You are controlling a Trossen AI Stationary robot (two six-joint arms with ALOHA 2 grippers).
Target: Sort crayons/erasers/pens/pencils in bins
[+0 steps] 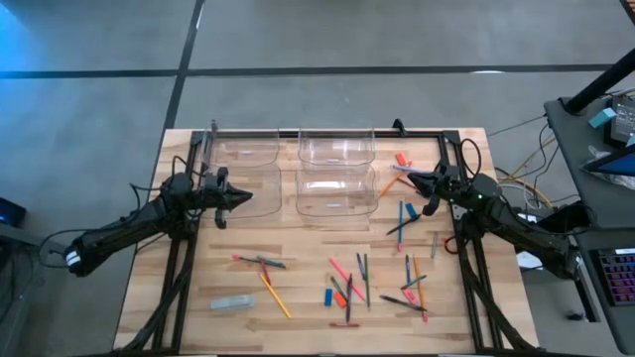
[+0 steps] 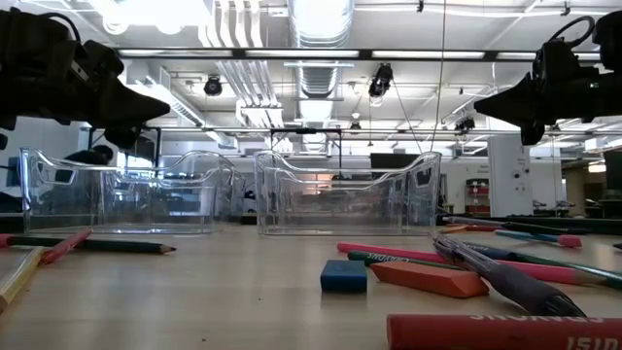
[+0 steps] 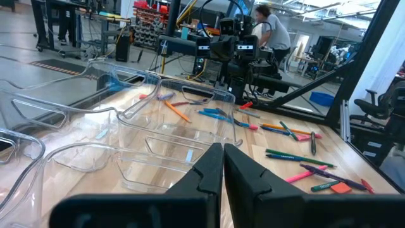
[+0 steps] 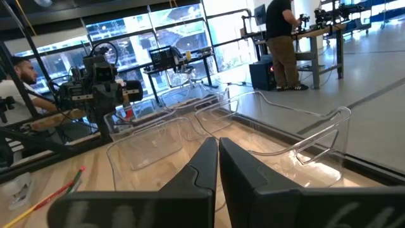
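Note:
Four clear bins (image 1: pixel 335 169) stand together at the table's far middle. Pens, pencils and crayons (image 1: pixel 367 283) lie scattered flat over the near half and along the right side (image 1: pixel 405 213). A blue eraser (image 2: pixel 343 276) lies on the wood beside an orange-red eraser (image 2: pixel 428 279) and a dark purple pen (image 2: pixel 505 277). My left gripper (image 1: pixel 245 198) hovers shut, level, at the left of the bins, pointing toward them (image 3: pixel 223 147). My right gripper (image 1: pixel 410 179) hovers shut, level, at the right of the bins (image 4: pixel 218 140). Neither holds anything.
Black frame rails (image 1: pixel 466 248) run along the table's left and right sides and its far edge. A pale blue block (image 1: pixel 232 302) lies near the front left. A desk with equipment (image 1: pixel 605 129) stands right of the table. People stand in the room beyond (image 4: pixel 281 38).

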